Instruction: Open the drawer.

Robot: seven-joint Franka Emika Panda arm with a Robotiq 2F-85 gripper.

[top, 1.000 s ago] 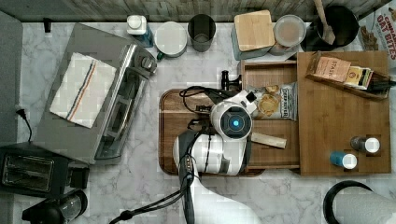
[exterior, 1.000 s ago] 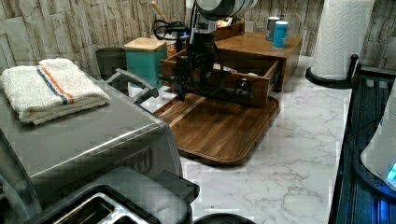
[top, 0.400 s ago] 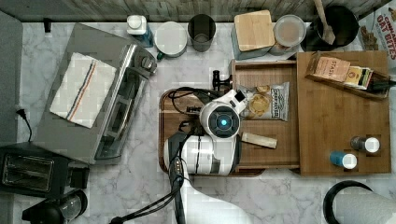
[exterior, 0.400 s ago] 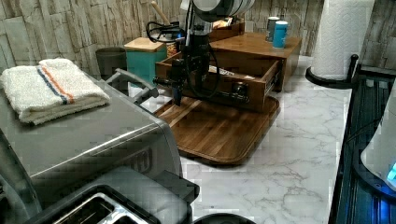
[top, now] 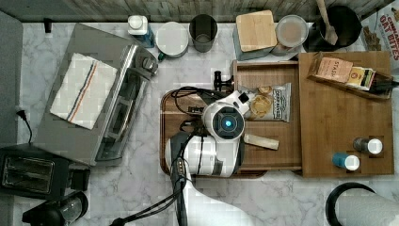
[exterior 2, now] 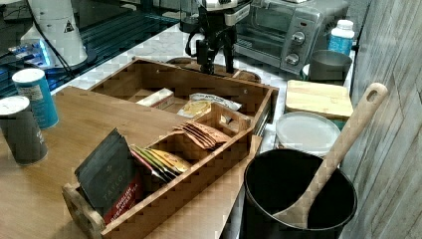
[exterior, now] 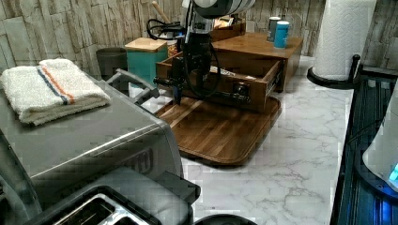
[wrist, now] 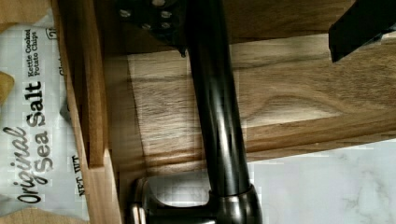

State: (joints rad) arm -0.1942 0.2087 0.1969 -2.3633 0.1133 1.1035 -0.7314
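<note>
Wrist view: black bar handle (wrist: 217, 112) runs lengthwise between the gripper's fingers, one finger (wrist: 154, 18) hard against it, the other (wrist: 362, 25) standing well off. So the pincer straddles the bar, spread almost fully, not visibly pinching it; whether it bears on the bar I can't tell.

Left view: gripper (exterior: 180, 84) hangs on the near face of the drawer (exterior: 225, 82), which is pulled well out of the bamboo box (exterior: 263, 47) over the cutting board (exterior: 220, 131).

Top view: drawer (top: 268, 136) sticks out toward the top view's left, chip bag (top: 273, 102) inside. The bar's long axis runs across the pull direction, so further travel is straight toward the top view's left, perpendicular to the bar. Judgement: mostly open, little left.
</note>
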